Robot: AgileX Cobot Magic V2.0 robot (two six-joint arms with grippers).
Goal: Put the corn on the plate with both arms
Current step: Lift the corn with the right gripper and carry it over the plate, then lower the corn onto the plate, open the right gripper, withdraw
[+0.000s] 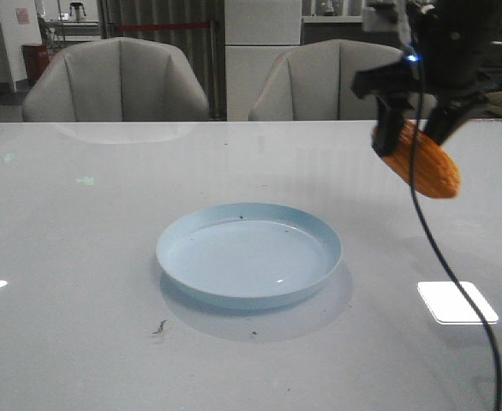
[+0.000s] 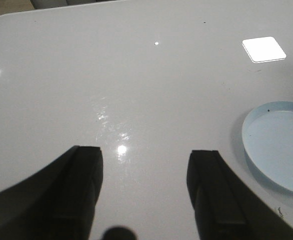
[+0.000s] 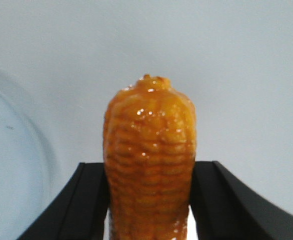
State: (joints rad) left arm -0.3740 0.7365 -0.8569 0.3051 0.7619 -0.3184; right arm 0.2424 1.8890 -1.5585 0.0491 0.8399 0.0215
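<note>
While the right gripper (image 1: 414,128) is clamped on the corn (image 1: 422,163), it holds the ear tilted in the air, up and to the right of the plate (image 1: 249,254) and clear of the table (image 1: 80,257). Both black fingers (image 3: 86,200) press the cob's sides. Over bare table beside the plate, the left gripper (image 2: 144,175) hangs with fingers apart, holding nothing.
</note>
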